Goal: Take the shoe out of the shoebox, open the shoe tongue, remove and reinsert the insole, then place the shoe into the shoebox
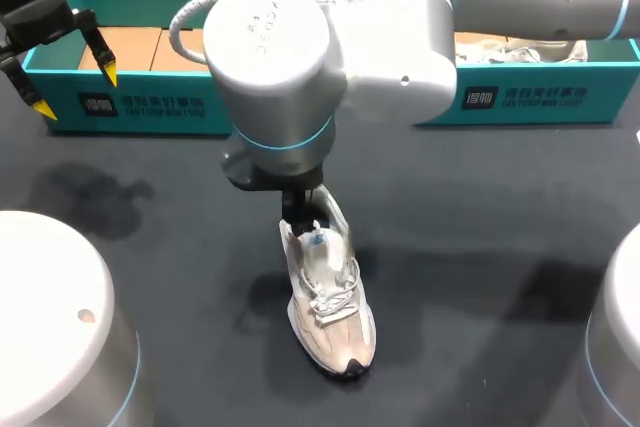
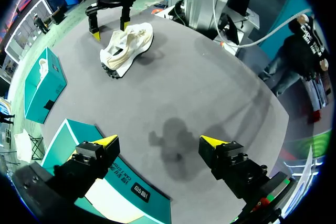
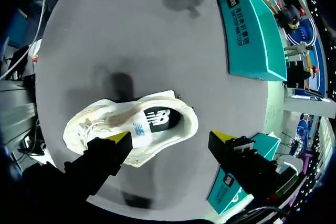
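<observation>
A white lace-up shoe (image 1: 328,297) stands on its sole mid-table, toe toward the front edge. My right gripper (image 3: 172,137) hangs open over its heel; one finger is at the shoe's (image 3: 126,124) side, the other stands clear beyond the heel. A dark-printed insole (image 3: 157,118) shows in the shoe's opening. In the head view the right arm's wrist (image 1: 268,47) hides most of that gripper. My left gripper (image 1: 76,92) is open and holds nothing, at the front left corner of the teal shoebox (image 1: 140,97). In the left wrist view the left gripper (image 2: 158,141) faces the far-off shoe (image 2: 128,45).
A second teal box (image 1: 540,97) with another white shoe inside sits at the back right. Two white robot bases (image 1: 50,317) (image 1: 615,347) stand at the front corners. Dark tabletop (image 1: 480,247) lies bare around the shoe.
</observation>
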`<state>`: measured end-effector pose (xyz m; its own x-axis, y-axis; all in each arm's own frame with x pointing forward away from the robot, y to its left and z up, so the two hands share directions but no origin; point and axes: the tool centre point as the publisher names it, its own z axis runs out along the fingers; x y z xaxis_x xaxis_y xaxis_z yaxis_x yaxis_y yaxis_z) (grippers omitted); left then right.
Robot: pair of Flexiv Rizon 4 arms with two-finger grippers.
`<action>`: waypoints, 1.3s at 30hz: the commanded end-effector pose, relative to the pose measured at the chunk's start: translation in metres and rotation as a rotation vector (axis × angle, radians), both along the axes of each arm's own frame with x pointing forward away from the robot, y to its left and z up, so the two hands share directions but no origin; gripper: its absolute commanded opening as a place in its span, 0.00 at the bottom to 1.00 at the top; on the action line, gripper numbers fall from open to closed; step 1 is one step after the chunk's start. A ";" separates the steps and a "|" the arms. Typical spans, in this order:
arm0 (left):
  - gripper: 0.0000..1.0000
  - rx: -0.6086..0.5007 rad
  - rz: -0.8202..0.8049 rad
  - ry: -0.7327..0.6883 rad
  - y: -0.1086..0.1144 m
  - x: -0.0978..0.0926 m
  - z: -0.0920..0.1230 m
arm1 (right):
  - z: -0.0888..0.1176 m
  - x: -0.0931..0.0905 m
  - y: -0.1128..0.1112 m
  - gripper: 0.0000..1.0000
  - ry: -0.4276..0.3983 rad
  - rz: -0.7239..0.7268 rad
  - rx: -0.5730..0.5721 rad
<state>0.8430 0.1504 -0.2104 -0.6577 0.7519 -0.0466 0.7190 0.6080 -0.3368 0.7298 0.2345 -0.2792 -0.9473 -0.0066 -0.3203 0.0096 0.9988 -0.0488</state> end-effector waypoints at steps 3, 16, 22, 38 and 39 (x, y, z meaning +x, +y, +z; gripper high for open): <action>1.00 0.003 0.000 0.000 0.000 0.000 0.000 | -0.006 0.015 -0.004 1.00 0.005 0.126 -0.022; 1.00 0.003 0.000 0.000 0.000 0.000 0.000 | -0.031 0.051 -0.011 1.00 0.082 0.180 -0.015; 1.00 0.003 0.000 0.000 0.000 0.000 0.000 | -0.047 0.063 -0.010 1.00 0.118 0.188 -0.001; 1.00 0.003 0.000 0.000 0.000 0.000 0.000 | -0.093 0.074 -0.004 1.00 0.205 0.178 0.028; 1.00 0.003 0.000 0.000 0.000 0.000 0.000 | -0.095 0.074 -0.004 1.00 0.208 0.176 0.027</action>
<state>0.8430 0.1504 -0.2103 -0.6577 0.7519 -0.0465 0.7190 0.6080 -0.3367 0.7988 0.2272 -0.3640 -0.9764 -0.1715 -0.1311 -0.1721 0.9851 -0.0065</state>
